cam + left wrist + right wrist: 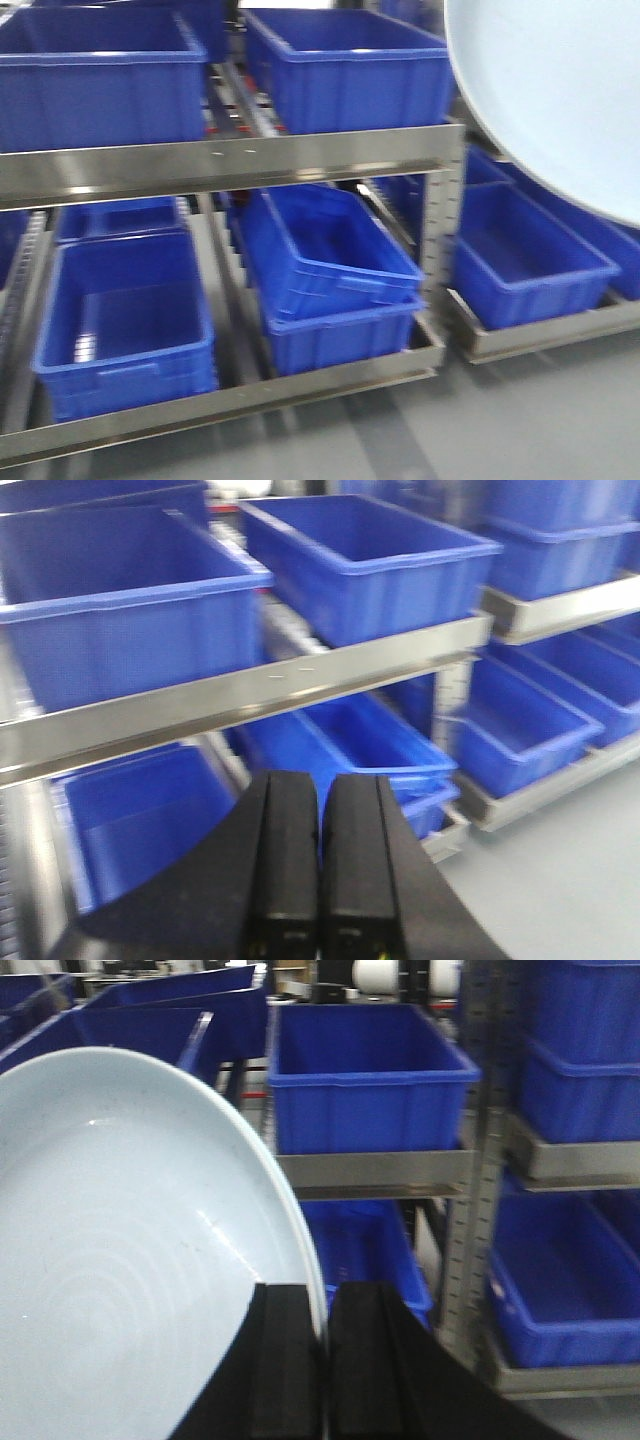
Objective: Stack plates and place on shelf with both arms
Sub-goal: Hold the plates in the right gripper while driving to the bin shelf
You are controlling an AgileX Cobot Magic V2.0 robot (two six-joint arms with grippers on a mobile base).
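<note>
One glossy white round plate stands rim-first between the black fingers of my right gripper, apparently clamped despite blur; my left gripper has its fingers pressed together.

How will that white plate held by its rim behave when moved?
Likely stiff: the plate looks evenly round though the right gripper pinches only its rim. Glossy surface, so it may slip. Probably breakable against the steel shelf rail.

The front view and both wrist views face the shelf closely, sharing its blue crates.
</note>
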